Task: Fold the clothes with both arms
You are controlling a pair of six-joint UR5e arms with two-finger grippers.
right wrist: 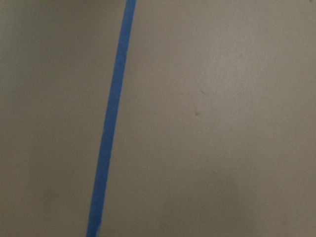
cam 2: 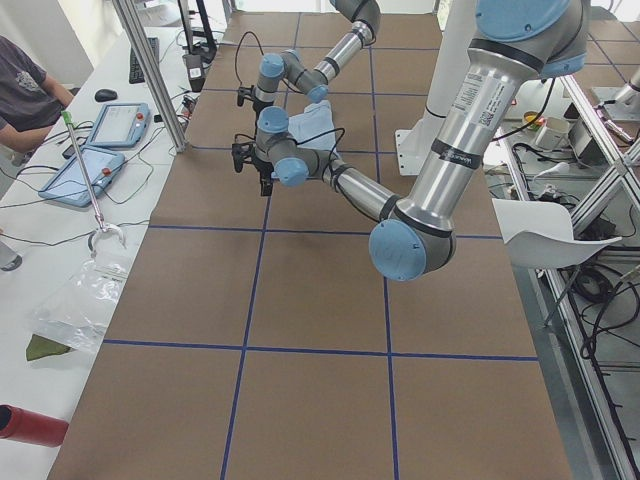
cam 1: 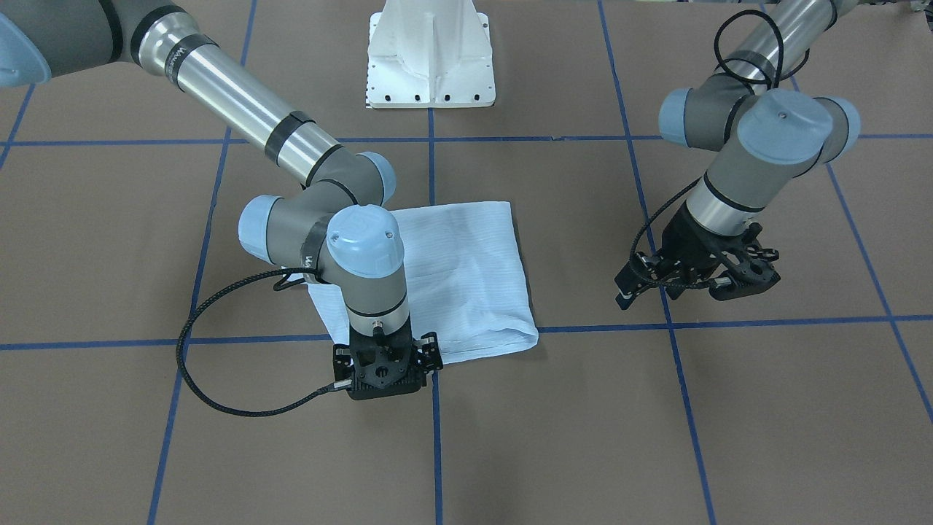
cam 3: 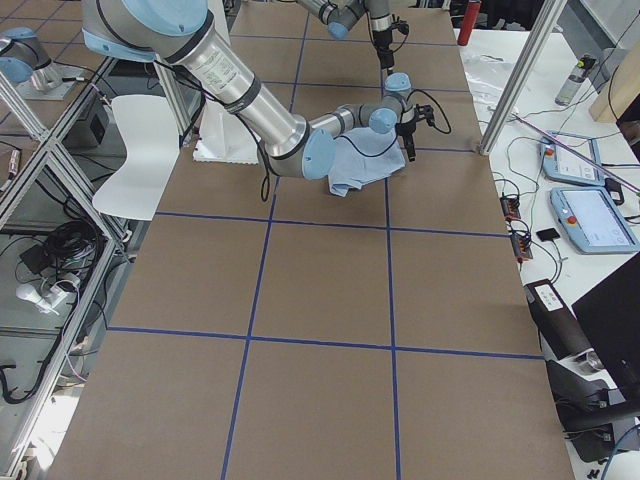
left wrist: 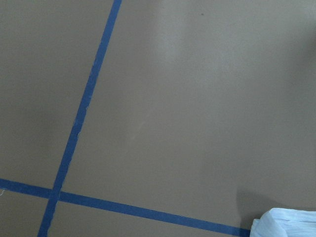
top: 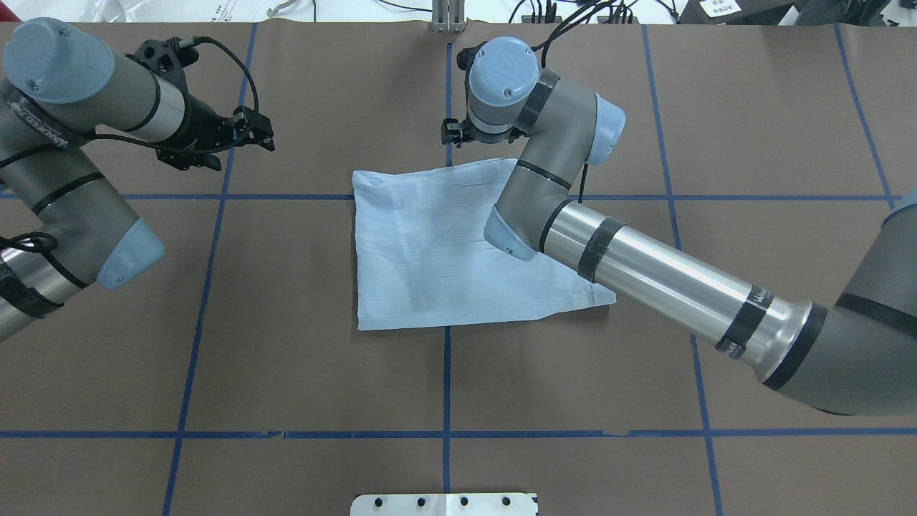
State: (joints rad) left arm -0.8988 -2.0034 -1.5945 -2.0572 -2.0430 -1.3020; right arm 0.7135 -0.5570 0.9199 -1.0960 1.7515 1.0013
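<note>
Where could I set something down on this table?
Bare: the squares between the shirt and the white pedestal base, and the far squares beyond the right arm. Crowded: around the shirt, at the right gripper, and by the left gripper.

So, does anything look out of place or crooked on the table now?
Only the shirt: it is folded, but not squarely. Its edge nearest the robot runs longer, so one corner pokes out toward the robot's right. Nothing looks spilled or damaged.
</note>
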